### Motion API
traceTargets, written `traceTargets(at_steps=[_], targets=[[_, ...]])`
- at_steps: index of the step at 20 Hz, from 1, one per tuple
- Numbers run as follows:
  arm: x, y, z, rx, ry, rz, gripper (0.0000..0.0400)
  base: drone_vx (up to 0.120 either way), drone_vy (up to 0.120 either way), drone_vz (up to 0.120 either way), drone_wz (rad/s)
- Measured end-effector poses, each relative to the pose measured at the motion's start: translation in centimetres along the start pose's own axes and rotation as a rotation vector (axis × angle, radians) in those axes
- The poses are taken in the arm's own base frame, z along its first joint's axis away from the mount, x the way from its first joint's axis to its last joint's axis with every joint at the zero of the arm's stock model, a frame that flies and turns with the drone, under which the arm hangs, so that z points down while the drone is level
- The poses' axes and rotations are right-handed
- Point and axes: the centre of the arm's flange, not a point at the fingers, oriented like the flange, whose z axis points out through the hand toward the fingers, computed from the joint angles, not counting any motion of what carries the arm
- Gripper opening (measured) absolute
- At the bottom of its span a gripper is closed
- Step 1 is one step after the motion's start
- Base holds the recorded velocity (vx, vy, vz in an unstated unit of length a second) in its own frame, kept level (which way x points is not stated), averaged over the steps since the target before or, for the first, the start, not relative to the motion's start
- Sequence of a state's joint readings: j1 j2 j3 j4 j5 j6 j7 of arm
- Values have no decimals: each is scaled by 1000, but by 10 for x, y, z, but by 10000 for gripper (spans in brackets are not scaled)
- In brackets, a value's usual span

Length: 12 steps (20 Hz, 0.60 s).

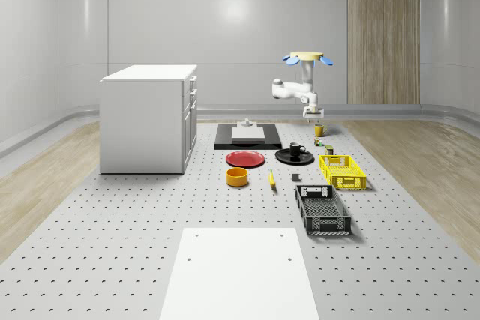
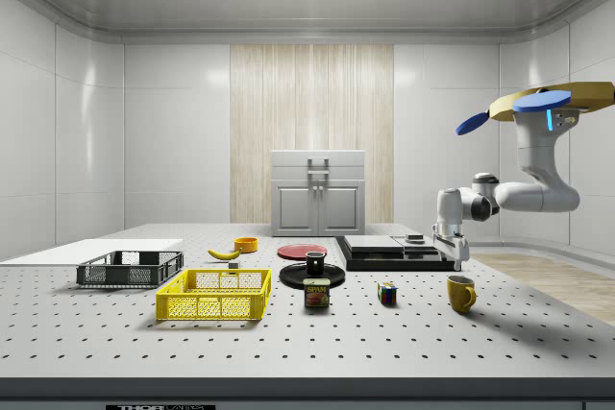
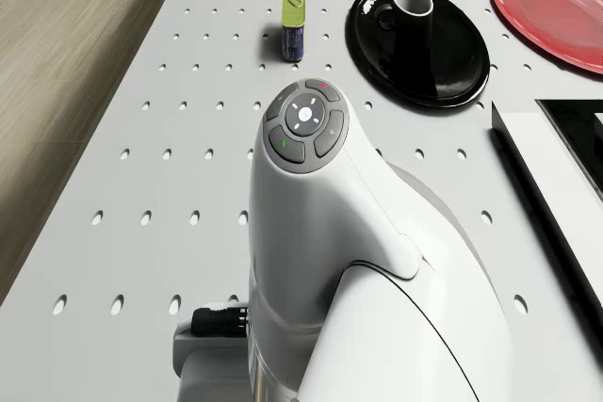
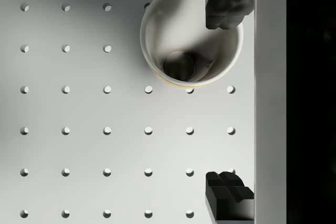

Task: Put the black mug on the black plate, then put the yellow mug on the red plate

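Drone (image 1: 307, 57) hovers above the far end of the table, over the yellow mug (image 1: 319, 130); arm bent down from it. Gripper (image 1: 314, 115) hangs just above the yellow mug, not touching it, fingers spread wide apart and holding nothing. In the wrist view one finger (image 4: 226, 3) lies over the mug's rim, the other (image 4: 228, 195) over bare table well to the mug's side. Yellow mug upright on the table, white inside, nothing in it.

Black mug (image 1: 296, 149) stands upright on the black plate (image 1: 285, 158), beyond the gripper toward the near end of the table. Red plate (image 1: 245, 159) just beside the black plate, bare.

Yellow crate (image 1: 343, 171) and black crate (image 1: 322, 210) farther out the same way; both empty. Orange bowl (image 1: 237, 177) near the red plate, banana (image 1: 271, 179) beside it. Can (image 2: 316, 292) and small coloured cube (image 2: 386, 293) on the table between the yellow mug and the yellow crate.

Table (image 1: 112, 245): grey, perforated with a regular hole grid; white sheet (image 1: 240, 271) at the near end, black slab (image 1: 225, 140) with a grey block close beside the gripper. White cabinet (image 1: 148, 118) at the table's far corner. Room: pale panelled walls, one wood-panel strip (image 1: 382, 31), wood floor
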<state>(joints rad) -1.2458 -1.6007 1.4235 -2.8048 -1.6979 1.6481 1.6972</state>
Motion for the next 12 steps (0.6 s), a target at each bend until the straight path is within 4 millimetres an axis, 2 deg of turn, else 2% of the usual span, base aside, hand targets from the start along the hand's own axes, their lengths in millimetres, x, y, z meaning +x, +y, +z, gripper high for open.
traceTargets(at_steps=[12], targets=[[-4, -4, 0, 0, 0, 0, 400, 0, 0, 0, 0]])
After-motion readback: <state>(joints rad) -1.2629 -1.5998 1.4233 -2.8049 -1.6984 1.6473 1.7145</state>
